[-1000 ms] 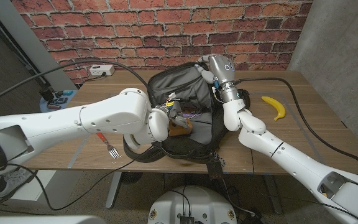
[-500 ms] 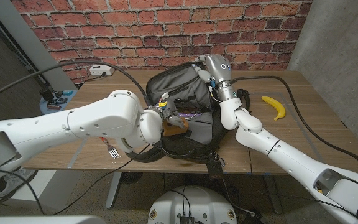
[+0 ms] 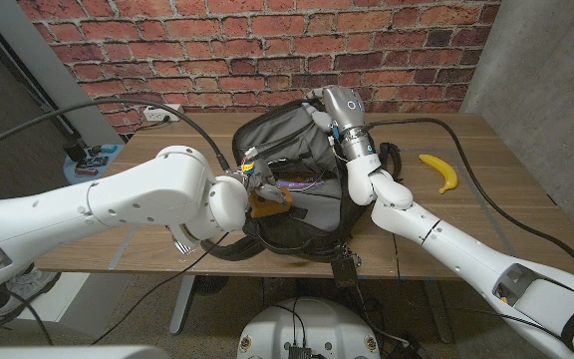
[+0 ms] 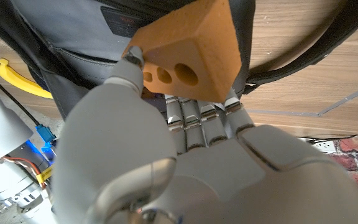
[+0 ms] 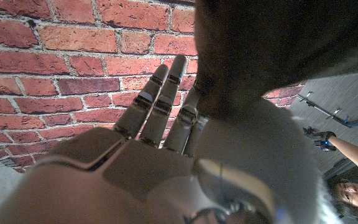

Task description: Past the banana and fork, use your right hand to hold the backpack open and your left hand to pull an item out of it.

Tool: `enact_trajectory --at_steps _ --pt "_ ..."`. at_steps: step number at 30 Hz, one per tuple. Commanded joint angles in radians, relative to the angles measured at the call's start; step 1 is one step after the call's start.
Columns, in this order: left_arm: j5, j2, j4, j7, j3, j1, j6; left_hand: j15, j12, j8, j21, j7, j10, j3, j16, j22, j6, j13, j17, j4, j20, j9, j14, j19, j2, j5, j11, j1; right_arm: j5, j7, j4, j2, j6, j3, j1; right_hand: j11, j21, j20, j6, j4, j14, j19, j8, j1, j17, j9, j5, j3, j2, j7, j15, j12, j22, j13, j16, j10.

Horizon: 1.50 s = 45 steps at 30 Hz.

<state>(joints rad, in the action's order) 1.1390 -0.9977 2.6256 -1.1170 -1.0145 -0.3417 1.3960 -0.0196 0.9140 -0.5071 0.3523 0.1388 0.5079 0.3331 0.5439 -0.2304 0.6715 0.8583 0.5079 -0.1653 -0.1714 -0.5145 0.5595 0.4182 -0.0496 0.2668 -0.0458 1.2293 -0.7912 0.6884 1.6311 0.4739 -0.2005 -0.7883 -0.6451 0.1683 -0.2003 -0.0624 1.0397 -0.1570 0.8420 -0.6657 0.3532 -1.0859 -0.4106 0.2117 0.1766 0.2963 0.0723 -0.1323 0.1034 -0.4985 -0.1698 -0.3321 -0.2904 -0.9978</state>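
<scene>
White power strip (image 3: 163,113) on the wooden table (image 3: 486,189) — brick wall (image 3: 217,50) behind.

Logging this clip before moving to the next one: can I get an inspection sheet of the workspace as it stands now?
Surface: wooden table, bare wood at the right end.
Job's things: dark grey backpack open at table centre; orange toy brick with round holes held just at its opening; banana right of the backpack; fork near the front edge, partly under the left arm.
Clutter: nothing seen.
Robot hands: left robot hand grips the brick; right robot hand holds the backpack's upper rim.
Cables: black cables cross the table's back from both sides.
Surroundings: brick wall behind; white power strip at the table's back left; a person at the right wrist view's edge.
</scene>
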Motion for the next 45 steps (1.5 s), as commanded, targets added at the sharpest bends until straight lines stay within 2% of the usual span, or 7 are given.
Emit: enact_trajectory --at_steps 1,6,17,24,36,40,45 --pt "0.025 -0.069 0.047 0.000 0.096 -0.074 0.000 0.001 0.004 -0.009 0.008 0.000 0.033 -0.008 0.007 -0.001 0.009 0.004 0.003 0.003 0.003 -0.008 0.010 0.003 -0.029 0.007 0.022 0.040 -0.008 0.002 -0.030 -0.030 -0.006 -0.034 0.031 -0.008 -0.001 -0.065 0.005 0.000 0.010 0.002 0.007 -0.009 -0.005 0.004 0.007 -0.005 0.007 -0.004 0.131 0.005 -0.004 -0.003 0.004 -0.005" --pt "0.037 -0.094 0.070 0.000 0.136 -0.105 0.000 0.003 0.005 -0.019 0.010 -0.004 0.038 -0.009 0.009 -0.002 0.012 0.006 0.006 0.004 0.003 -0.017 0.015 0.004 -0.029 0.009 0.025 0.041 -0.014 0.007 -0.023 -0.037 -0.025 -0.040 0.027 -0.009 -0.001 -0.065 0.005 0.001 0.010 0.002 0.006 -0.009 -0.005 0.004 0.007 -0.005 0.007 -0.005 0.130 0.006 -0.004 -0.002 0.005 -0.005" --pt "0.047 -0.137 0.119 0.000 0.211 -0.169 0.000 0.004 0.009 -0.033 0.015 -0.008 0.044 -0.012 0.015 -0.002 0.017 0.013 0.011 0.005 0.006 -0.030 0.022 0.006 -0.030 0.012 0.028 0.043 -0.036 -0.023 0.044 -0.007 -0.052 -0.039 0.009 -0.008 -0.001 -0.066 0.005 0.002 0.012 0.002 0.007 -0.008 -0.007 0.004 0.007 -0.007 0.008 -0.004 0.130 0.009 -0.004 -0.003 0.007 -0.003" --pt "0.055 -0.151 0.139 0.000 0.264 -0.215 0.000 0.007 0.010 -0.044 0.017 -0.008 0.050 -0.013 0.017 -0.003 0.022 0.015 0.014 0.005 0.007 -0.039 0.026 0.007 -0.031 0.014 0.032 0.045 -0.048 -0.050 0.089 0.014 -0.064 -0.029 -0.007 -0.008 -0.001 -0.066 0.004 0.002 0.013 0.002 0.006 -0.009 -0.008 0.004 0.007 -0.008 0.008 -0.004 0.131 0.009 -0.004 -0.003 0.008 -0.004" --pt "0.050 -0.175 0.186 0.000 0.363 -0.299 0.000 0.014 0.014 -0.062 0.024 -0.014 0.060 -0.015 0.020 -0.004 0.027 0.021 0.016 0.006 0.013 -0.054 0.037 0.014 -0.033 0.018 0.038 0.047 -0.061 -0.084 0.121 0.033 -0.069 -0.017 -0.025 -0.008 -0.001 -0.065 0.005 0.001 0.013 0.003 0.006 -0.010 -0.009 0.004 0.007 -0.009 0.009 -0.005 0.131 0.010 -0.004 -0.004 0.010 -0.005" --pt "0.047 -0.179 0.195 0.000 0.413 -0.346 0.000 0.015 0.014 -0.067 0.025 -0.017 0.060 -0.015 0.020 -0.004 0.029 0.022 0.017 0.005 0.014 -0.058 0.038 0.014 -0.033 0.019 0.039 0.048 -0.069 -0.095 0.137 0.043 -0.075 -0.011 -0.034 -0.008 -0.001 -0.066 0.006 0.001 0.014 0.002 0.006 -0.010 -0.009 0.004 0.007 -0.010 0.009 -0.003 0.131 0.011 -0.004 -0.004 0.011 -0.005" --pt "0.043 -0.185 0.194 0.000 0.528 -0.455 0.000 0.016 0.013 -0.072 0.027 -0.018 0.062 -0.015 0.020 -0.004 0.029 0.022 0.017 0.006 0.015 -0.063 0.039 0.015 -0.034 0.021 0.039 0.048 -0.079 -0.108 0.161 0.059 -0.083 -0.003 -0.052 -0.008 -0.001 -0.066 0.005 0.001 0.013 0.002 0.006 -0.011 -0.009 0.004 0.007 -0.010 0.009 -0.006 0.131 0.011 -0.004 -0.004 0.012 -0.005"
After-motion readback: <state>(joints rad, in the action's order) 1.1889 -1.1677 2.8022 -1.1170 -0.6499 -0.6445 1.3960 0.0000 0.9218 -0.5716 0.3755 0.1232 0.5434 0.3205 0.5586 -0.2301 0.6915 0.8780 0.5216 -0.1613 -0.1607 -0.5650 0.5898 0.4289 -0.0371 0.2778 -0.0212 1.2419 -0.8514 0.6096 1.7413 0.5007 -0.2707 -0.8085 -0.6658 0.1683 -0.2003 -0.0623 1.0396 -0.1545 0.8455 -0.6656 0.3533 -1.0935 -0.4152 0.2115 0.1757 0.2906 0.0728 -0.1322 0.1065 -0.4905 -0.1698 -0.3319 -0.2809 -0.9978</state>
